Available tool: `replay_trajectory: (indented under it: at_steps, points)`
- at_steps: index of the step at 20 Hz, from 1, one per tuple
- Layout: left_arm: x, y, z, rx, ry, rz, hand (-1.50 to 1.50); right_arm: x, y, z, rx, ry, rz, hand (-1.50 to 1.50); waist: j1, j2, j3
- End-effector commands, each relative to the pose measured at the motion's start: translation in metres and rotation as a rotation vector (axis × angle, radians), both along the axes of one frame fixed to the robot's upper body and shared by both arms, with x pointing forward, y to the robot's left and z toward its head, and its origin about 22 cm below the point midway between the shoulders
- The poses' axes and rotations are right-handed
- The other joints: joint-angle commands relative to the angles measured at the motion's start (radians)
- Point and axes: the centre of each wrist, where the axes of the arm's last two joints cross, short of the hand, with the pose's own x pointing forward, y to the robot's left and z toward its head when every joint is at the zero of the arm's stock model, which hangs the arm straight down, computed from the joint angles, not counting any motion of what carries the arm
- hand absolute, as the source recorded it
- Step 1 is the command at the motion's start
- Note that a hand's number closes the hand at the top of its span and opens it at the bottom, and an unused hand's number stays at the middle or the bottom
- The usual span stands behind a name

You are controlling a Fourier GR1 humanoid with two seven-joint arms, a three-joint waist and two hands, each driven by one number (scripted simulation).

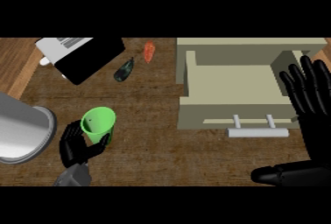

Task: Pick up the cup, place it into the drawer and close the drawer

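A bright green cup (98,124) stands open side up on the wooden counter, left of the middle. My left hand (76,151) comes in from below and curls round the cup's lower part, fingers on its left and thumb on its right, hiding the base. The beige drawer (233,114) is pulled open to the right of the middle. Its inside looks bare, and a pale bar handle (257,131) sits on its front. My right hand (315,131) rests open at the right edge, fingers pointing up beside the drawer's right side.
A large grey metal pot (19,129) stands at the left edge, close to the cup. A black and white appliance (84,57) lies at the back left. Next to it are a dark green vegetable (124,70) and an orange carrot (149,51).
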Motion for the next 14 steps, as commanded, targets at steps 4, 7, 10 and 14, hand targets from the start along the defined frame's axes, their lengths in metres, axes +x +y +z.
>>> replay_trajectory:
  at_steps: [4,7,10,14]
  points:
    - [0.005,0.013,0.009,0.049,-0.074,-0.321,1.50,0.000,0.002,0.004,0.000,-0.002,-0.011,-1.50,0.001,-0.001,0.000]
    - [0.009,0.014,0.012,0.089,-0.137,-0.310,1.50,0.006,0.009,0.010,-0.004,0.010,0.014,-1.50,0.003,0.000,0.000]
    - [0.025,0.026,0.032,0.061,-0.181,-0.335,1.50,-0.005,-0.012,0.009,0.011,0.011,-0.002,-1.50,0.001,-0.002,0.000]
    - [0.039,-0.009,0.057,0.050,-0.241,-0.441,1.50,-0.002,0.004,0.012,0.003,0.012,-0.007,-1.50,0.015,-0.006,0.001]
